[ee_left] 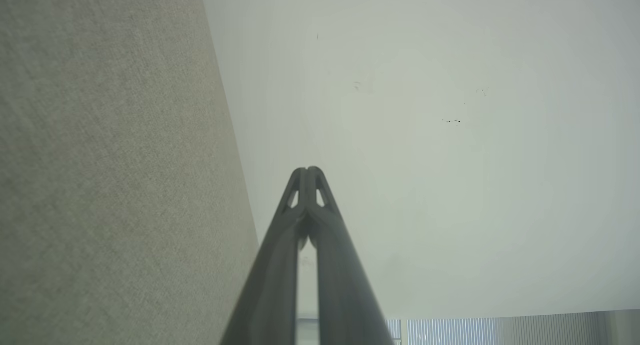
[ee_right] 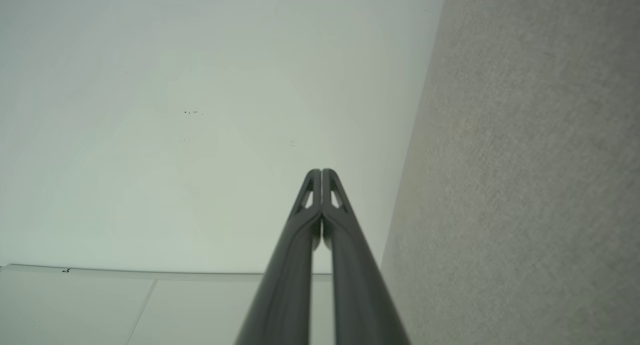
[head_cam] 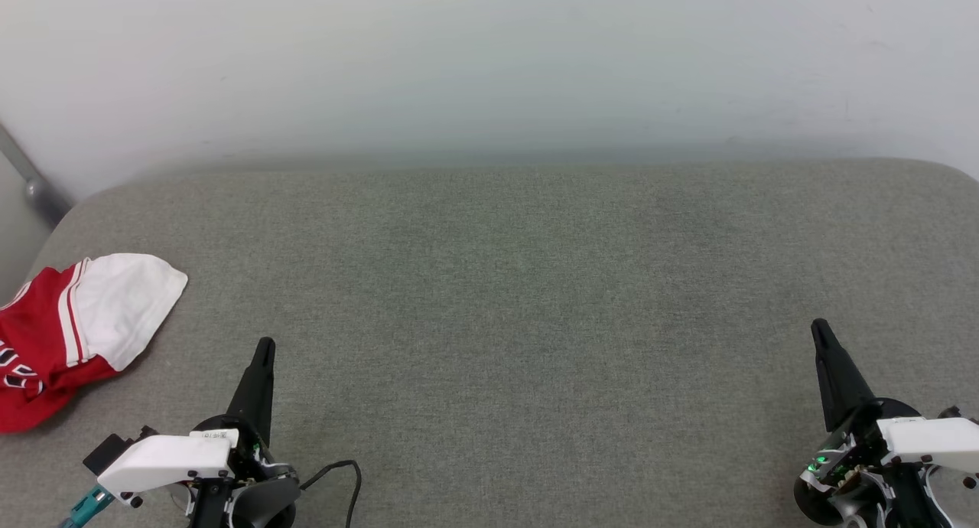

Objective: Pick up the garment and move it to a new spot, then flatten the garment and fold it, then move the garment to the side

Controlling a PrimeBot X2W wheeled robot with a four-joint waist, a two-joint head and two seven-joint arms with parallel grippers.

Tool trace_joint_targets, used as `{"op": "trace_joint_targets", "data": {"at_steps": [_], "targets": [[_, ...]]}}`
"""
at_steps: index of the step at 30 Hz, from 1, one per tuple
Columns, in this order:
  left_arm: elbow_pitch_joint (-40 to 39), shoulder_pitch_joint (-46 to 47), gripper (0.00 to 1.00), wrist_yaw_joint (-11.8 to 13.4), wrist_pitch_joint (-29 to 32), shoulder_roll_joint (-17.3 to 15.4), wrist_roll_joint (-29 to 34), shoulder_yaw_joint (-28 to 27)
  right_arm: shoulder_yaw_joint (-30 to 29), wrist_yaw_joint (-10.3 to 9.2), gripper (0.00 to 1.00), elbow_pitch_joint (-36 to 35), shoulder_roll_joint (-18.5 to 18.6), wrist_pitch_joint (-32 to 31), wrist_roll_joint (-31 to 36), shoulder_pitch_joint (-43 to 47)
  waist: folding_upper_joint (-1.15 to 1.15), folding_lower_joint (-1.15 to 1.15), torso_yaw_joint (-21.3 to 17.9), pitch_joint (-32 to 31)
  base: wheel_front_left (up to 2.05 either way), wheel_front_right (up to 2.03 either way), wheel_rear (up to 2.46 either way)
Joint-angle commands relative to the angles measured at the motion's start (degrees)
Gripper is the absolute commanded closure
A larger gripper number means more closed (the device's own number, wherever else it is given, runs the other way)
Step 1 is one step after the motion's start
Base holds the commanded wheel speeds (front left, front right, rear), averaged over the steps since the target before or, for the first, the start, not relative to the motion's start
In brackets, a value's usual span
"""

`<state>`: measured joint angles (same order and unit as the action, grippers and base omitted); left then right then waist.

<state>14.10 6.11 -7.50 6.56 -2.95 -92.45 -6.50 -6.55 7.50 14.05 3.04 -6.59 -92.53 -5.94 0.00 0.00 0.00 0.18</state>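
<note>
Head view: our left gripper (head_cam: 264,348) and right gripper (head_cam: 820,327) sit low at either side of the grey cushion (head_cam: 520,283), fingers pinched together, holding nothing, likely parked at rest. The garment (head_cam: 69,337), red with a white sleeve, lies bunched at the cushion's far left edge, near the left gripper but apart from it.

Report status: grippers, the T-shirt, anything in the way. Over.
Left gripper shut, empty. Right gripper shut, empty. Red-and-white T-shirt crumpled at grey fabric surface's left edge, untouched. Nothing between it and left gripper.
</note>
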Motion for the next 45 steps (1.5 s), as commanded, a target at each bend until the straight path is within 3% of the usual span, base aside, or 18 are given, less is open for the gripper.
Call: {"op": "trace_joint_targets", "data": {"at_steps": [1, 38, 39, 45], "targets": [[0.00, 0.40, 1.00, -0.10, 0.16, 0.10, 0.15, -0.20, -0.04, -0.02, 1.00, 0.09, -0.25, -0.12, 0.33, -0.73, 0.00, 0.00, 0.00, 0.00, 0.00, 0.00, 0.00], [-0.01, 0.39, 1.00, -0.10, 0.12, 0.10, 0.11, -0.17, 0.01, -0.02, 1.00, 0.09, -0.25, -0.08, 0.28, -0.72, 0.00, 0.00, 0.00, 0.00, 0.00, 0.00, 0.00], [-0.01, 0.39, 0.00, -0.10, 0.12, 0.10, 0.11, -0.17, 0.01, -0.02, 0.00, 0.09, -0.25, -0.08, 0.28, -0.72, 0.00, 0.00, 0.00, 0.00, 0.00, 0.00, 0.00], [1.66, -1.85, 0.00, 0.02, -0.43, 0.22, 0.13, 0.52, 0.16, -0.01, 0.00, 1.87, -0.05, 0.42, 0.18, 1.89, 0.00, 0.00, 0.00, 0.01, 0.00, 0.00, 0.00]]}}
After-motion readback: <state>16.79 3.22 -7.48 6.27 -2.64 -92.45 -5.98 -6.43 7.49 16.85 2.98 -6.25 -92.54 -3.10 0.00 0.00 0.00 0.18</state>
